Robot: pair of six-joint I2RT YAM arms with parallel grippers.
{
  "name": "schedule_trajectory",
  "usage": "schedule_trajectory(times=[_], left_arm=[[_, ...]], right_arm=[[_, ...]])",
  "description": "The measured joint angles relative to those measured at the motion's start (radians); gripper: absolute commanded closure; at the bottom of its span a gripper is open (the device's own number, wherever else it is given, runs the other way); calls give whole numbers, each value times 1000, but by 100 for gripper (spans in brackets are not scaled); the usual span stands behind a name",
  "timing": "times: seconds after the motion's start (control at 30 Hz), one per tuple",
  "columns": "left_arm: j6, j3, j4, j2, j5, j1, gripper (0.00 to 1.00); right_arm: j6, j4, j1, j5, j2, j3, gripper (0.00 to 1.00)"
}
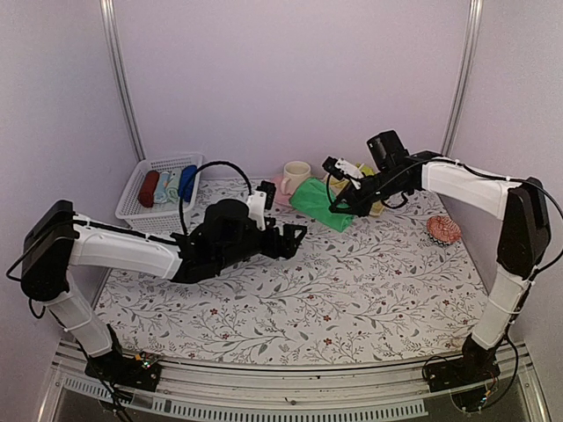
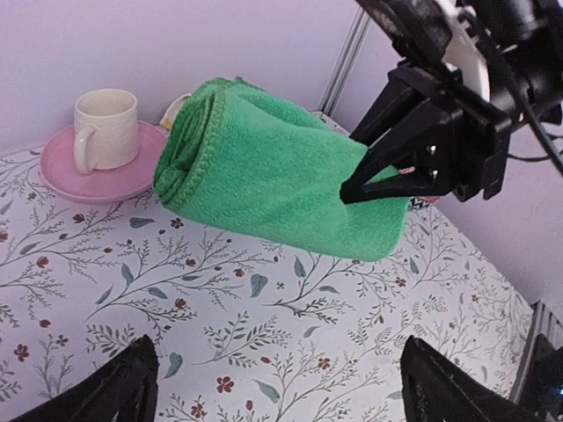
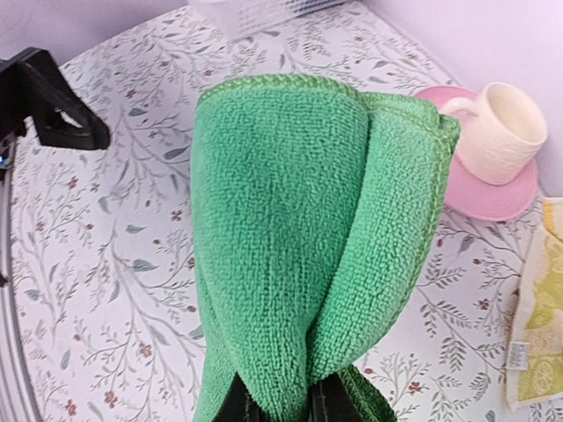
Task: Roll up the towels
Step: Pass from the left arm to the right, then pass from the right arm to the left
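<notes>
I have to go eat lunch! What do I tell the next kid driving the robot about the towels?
Left claw: open, holding nothing, close to the green towel.
Right claw: shut on one end of the green towel, holding it up near the pink saucer.
Done: the green towel is rolled, a bit loosely.
Yellow towel: lying unrolled beside the saucer.
Left to do: set the green roll down, maybe in the basket, then roll the yellow towel.

Green towel (image 2: 264, 185) loosely rolled, held aloft; pale yellow towel (image 3: 532, 343) lies flat
</notes>
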Motion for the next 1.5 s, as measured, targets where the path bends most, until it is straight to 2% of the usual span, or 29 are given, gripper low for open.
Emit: schedule_trajectory(times=[0.13,0.33,0.53,0.63,0.73,0.83,0.93,1.13,1.5], left_arm=[[-109,40,6,0,15,-4,9],[-288,81,45,0,-6,-14,11],[-479,116,60,36,5,-14,11],[-573,119,59,58,17,-10,4],[-645,108,82,63,17,-8,3],[-698,57,169,60,3,-8,3],[-725,5,235,60,-20,-8,7],[-743,0,304,62,-46,-2,12],[-795,-14,427,80,-69,-5,9]], right_arm=[[35,197,30,136,-78,-163,98],[17,465,142,386,-158,-389,98],[-55,676,218,578,-202,-477,98],[-101,768,241,656,-225,-520,98],[-140,839,253,709,-238,-552,98],[-172,889,262,734,-251,-583,98],[-195,916,266,742,-256,-593,98],[-217,928,271,690,-275,-605,98],[-92,841,274,605,-275,-561,98]])
